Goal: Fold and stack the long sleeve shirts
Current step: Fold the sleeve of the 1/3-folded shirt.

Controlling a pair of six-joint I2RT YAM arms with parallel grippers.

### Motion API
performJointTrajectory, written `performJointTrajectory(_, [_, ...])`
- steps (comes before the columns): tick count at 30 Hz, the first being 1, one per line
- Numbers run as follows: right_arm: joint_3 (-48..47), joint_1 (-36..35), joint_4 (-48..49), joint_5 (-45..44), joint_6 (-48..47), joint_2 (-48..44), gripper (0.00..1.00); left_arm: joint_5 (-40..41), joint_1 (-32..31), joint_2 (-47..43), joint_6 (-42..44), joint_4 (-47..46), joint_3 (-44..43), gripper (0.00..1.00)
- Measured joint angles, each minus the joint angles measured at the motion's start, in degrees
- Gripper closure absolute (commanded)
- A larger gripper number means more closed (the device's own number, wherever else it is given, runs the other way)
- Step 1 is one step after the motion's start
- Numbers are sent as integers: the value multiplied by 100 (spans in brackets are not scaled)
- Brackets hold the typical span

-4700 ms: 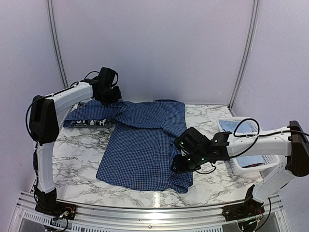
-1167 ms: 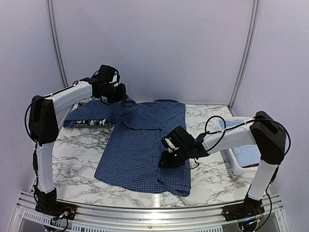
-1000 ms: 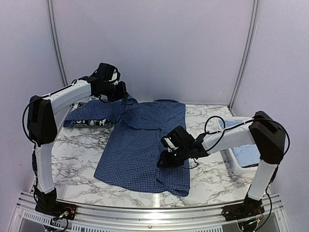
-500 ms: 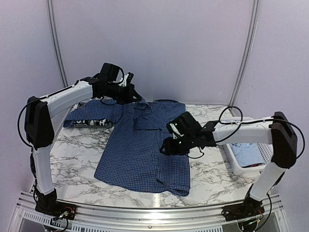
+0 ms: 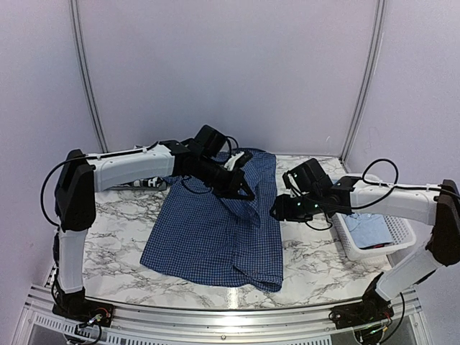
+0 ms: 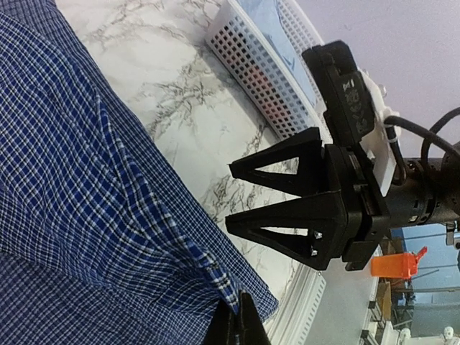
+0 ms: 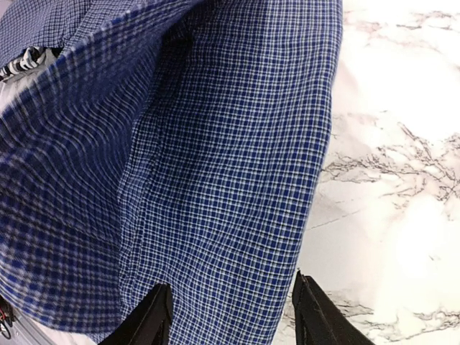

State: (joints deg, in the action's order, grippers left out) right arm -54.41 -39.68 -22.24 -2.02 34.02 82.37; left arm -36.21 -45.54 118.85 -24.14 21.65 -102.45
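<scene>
**Dark blue shirt held up by one fold**

The dark blue checked shirt (image 5: 208, 237) lies spread mid-table on the marble table (image 5: 115, 230), with a far fold raised across it. The left gripper (image 5: 244, 191) is pinched tight on that fold's edge. The right gripper (image 5: 276, 212) hangs by the shirt's right edge, fingers spread wide and holding nothing. A black item with bold white print lies at the left rear. A pale blue shirt (image 5: 370, 227) sits in the white slatted basket (image 5: 374, 249).

Soft matt cloth shirt (image 5: 208, 230) — glossy marble table (image 5: 316, 267) (white slatted plastic basket (image 5: 365, 251))
</scene>
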Motion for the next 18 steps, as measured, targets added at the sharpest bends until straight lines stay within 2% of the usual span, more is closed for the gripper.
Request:
performJointTrajectory(5, [79, 7, -35, 2, -24, 2, 47, -149, -225, 560, 13, 98, -227, 100])
performJointTrajectory(6, [79, 7, -33, 2, -22, 2, 47, -170, -251, 664, 20, 125, -264, 97])
performJointTrajectory(7, [81, 7, -31, 4, -22, 2, 47, -186, -267, 754, 28, 160, -282, 89])
performJointTrajectory(8, [92, 7, -15, 4, -22, 2, 46, -197, -278, 813, 50, 192, -282, 74])
performJointTrajectory(9, [107, 7, -9, 4, -22, 2, 46, -219, -310, 870, 70, 234, -284, 66])
performJointTrajectory(10, [122, 7, -9, 7, -22, 7, 46, -223, -323, 920, 83, 269, -284, 54])
performJointTrajectory(12, [151, 7, -9, 9, -24, 17, 45, -186, -345, 970, 142, 334, -286, 40])
performJointTrajectory(14, [179, 7, -7, 11, -24, 31, 44, -81, -356, 970, 103, 404, -286, 33])
performJointTrajectory(18, [219, 7, 9, 22, -46, 70, 44, 269, -358, 916, 76, 431, -278, 34])
